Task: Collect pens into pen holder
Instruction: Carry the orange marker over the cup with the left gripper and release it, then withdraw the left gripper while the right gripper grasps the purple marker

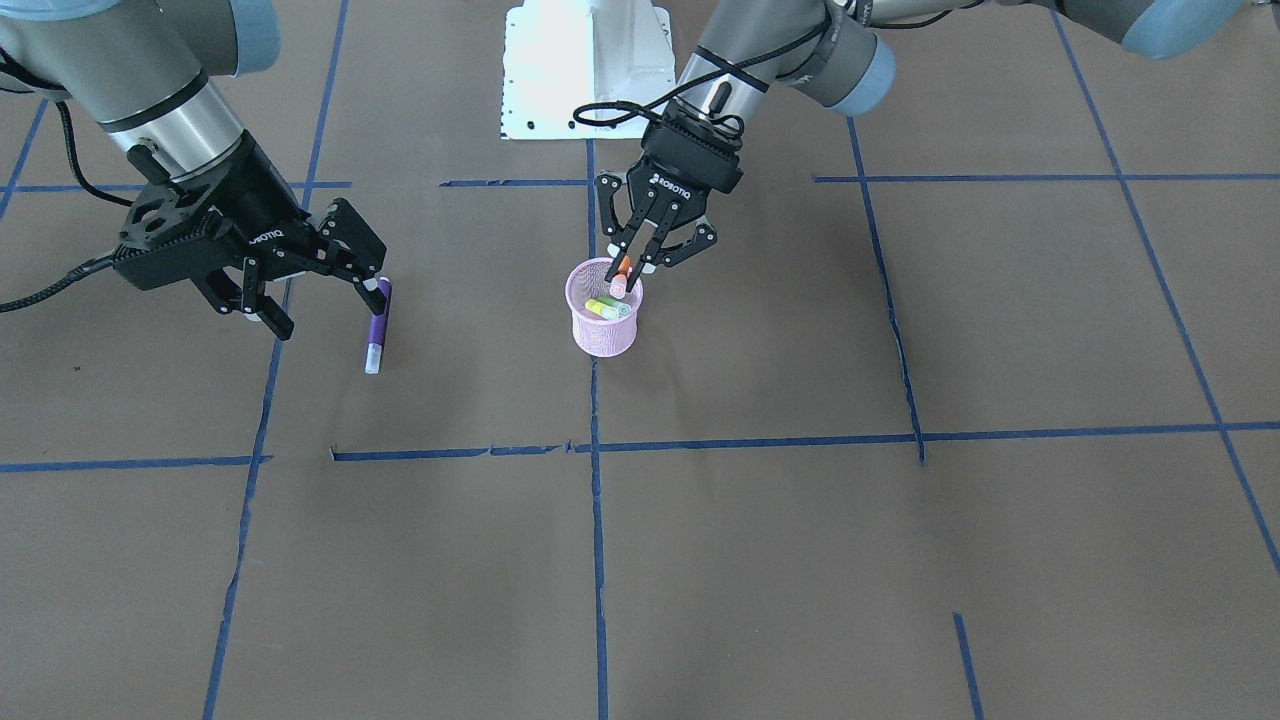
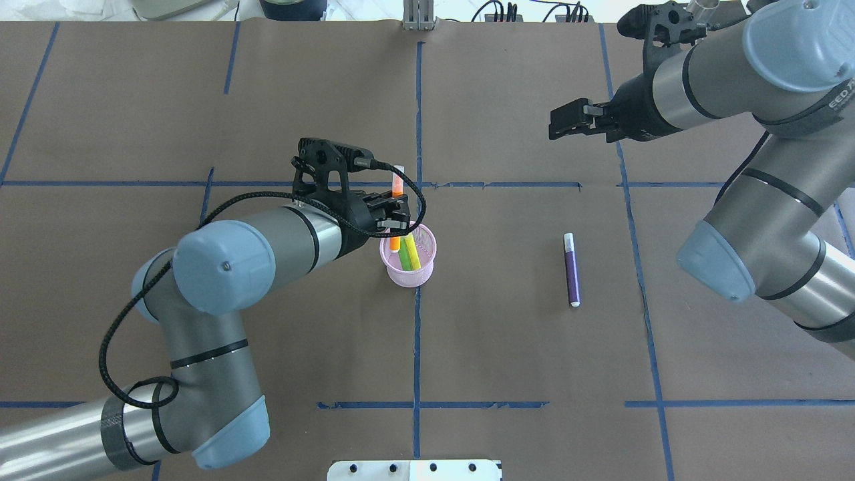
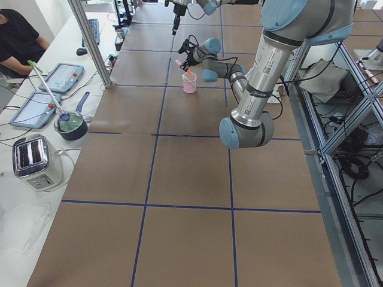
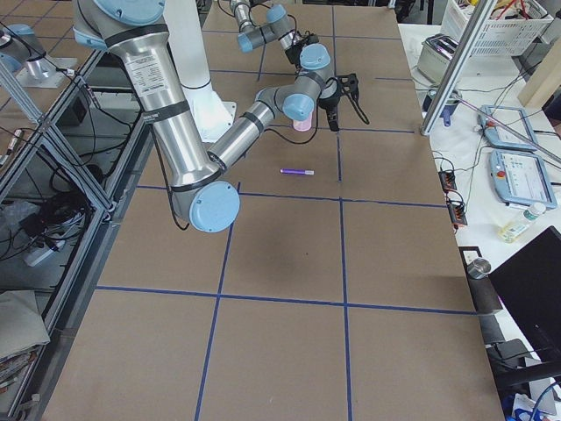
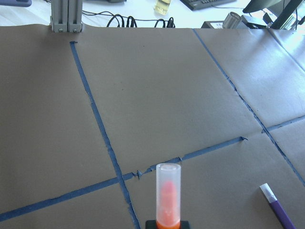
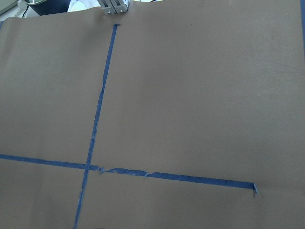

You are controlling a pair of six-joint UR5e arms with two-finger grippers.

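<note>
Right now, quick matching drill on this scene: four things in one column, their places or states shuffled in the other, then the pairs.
Things:
1. orange pen
2. purple pen
3. yellow pen
4. right tool

States:
A. lying flat on the table
B. open, holding nothing
C. resting inside the cup
D. gripped by the left tool at the cup's mouth

Pairs: 1-D, 2-A, 3-C, 4-B
</note>
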